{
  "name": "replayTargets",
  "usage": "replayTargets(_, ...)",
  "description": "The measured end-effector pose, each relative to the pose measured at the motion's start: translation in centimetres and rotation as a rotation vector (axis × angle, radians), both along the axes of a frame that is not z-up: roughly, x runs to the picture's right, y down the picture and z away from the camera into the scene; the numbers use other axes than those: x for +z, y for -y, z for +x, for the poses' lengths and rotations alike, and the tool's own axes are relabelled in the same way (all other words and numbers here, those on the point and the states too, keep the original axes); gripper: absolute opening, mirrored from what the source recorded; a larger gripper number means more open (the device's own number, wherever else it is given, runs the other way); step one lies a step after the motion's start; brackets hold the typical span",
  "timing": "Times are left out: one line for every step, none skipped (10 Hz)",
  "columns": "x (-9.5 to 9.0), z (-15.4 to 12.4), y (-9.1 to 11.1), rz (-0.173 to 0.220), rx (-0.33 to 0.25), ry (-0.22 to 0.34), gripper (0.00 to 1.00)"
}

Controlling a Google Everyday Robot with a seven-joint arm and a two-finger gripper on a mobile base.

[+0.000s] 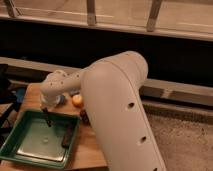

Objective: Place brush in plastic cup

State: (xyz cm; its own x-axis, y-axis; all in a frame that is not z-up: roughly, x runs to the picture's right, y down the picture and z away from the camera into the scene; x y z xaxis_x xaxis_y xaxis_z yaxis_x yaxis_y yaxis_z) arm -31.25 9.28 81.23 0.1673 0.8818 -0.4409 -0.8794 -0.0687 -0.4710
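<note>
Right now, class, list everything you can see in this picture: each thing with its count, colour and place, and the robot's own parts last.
tray: one, green, on the table's front left.
dark stick-like thing, perhaps the brush: one, upright over the tray, under the gripper.
dark-brown block: one, inside the tray, by its right wall.
orange round thing: one, on the table behind the tray.
blue thing: one, at the table's left rear.
table: one, wooden.
railing: pale posts, along the top.
arm: one, white, centre.
gripper: one, over the tray's rear.
</note>
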Motion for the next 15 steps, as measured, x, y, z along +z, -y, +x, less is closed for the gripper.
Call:
replayTargets(-0.1, 0.2, -0.1, -0.002, -0.004, -0.001, 0.41)
replayTargets(-0.2, 0.4, -0.1, -0.004, -0.007, -0.004, 0.53)
replayTargets(-0.3, 0.5, -0.2, -0.005, -0.009, -0.004, 0.61)
replayTargets(-0.3, 0.6, -0.3, -0.006, -0.011, -0.006, 0.71)
replayTargets(-0.3, 0.7, -0.6, -0.009, -0.016, -0.008, 0.79)
replayTargets(-0.2, 0.7, -0.7, -0.011, -0.018, -0.008, 0.80)
replayTargets(-0.3, 0.6, -0.8, -0.012, -0.021, -0.007, 0.80)
replayTargets(-0.3, 0.7, -0.8, -0.012, -0.025, -0.010, 0.80)
replayTargets(-0.5, 0.9, -0.7, -0.012, -0.012, -0.017, 0.80)
replayTargets(-0.7, 1.7, -0.3, -0.009, 0.008, -0.040, 0.80)
replayTargets(-1.0, 3.2, 0.0, -0.007, 0.029, -0.072, 0.80)
replayTargets(-1.5, 5.6, 0.1, -0.007, 0.053, -0.115, 0.80)
replayTargets(-2.0, 7.6, 0.0, -0.010, 0.071, -0.145, 0.80)
replayTargets(-2.6, 10.4, -0.3, -0.017, 0.103, -0.183, 0.80)
replayTargets(-2.9, 12.5, -0.6, -0.025, 0.130, -0.212, 0.80)
